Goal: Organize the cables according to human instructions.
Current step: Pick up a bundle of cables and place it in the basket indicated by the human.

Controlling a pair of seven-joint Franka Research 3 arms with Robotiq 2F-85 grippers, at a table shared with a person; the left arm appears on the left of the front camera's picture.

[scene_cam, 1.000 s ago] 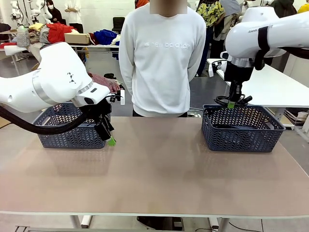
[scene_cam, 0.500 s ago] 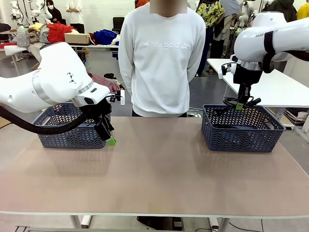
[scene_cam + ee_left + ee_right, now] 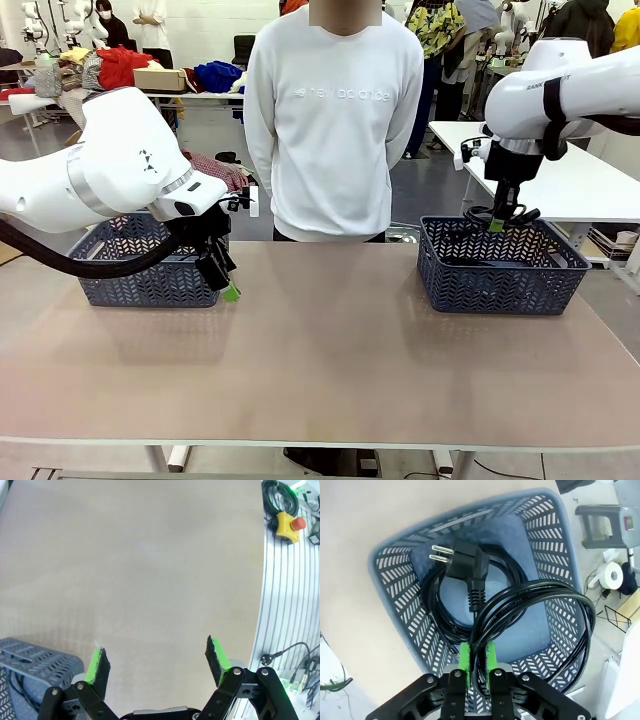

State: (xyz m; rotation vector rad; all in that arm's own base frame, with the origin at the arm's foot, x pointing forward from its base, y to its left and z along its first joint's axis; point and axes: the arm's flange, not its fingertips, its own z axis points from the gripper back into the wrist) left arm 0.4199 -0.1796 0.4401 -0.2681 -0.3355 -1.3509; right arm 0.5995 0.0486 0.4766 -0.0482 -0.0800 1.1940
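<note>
Right gripper (image 3: 477,666) at the frame's bottom was pinching a coiled cable (image 3: 535,617) over the blue basket (image 3: 400,570), probably sorting it, while the left gripper (image 3: 157,662) sat spread and empty.

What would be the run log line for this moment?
right gripper: shut on cable coil, above right basket | left gripper: open, beside left basket

The pale beige table top (image 3: 330,350) looks smooth and matt, like laminate. 2 grey-blue perforated plastic baskets (image 3: 400,580) (image 3: 150,275) have a dull moulded finish. The coiled black rubbery cable (image 3: 540,610) shows a slight sheen, and the black moulded plug (image 3: 465,565) on the coil beneath has 2 shiny metal pins. White arm shells (image 3: 120,160) are glossy plastic. The bright green gripper pads (image 3: 96,664) look soft, worn and rough-edged. The person's white sweatshirt (image 3: 335,130) is matt knit cloth.
</note>
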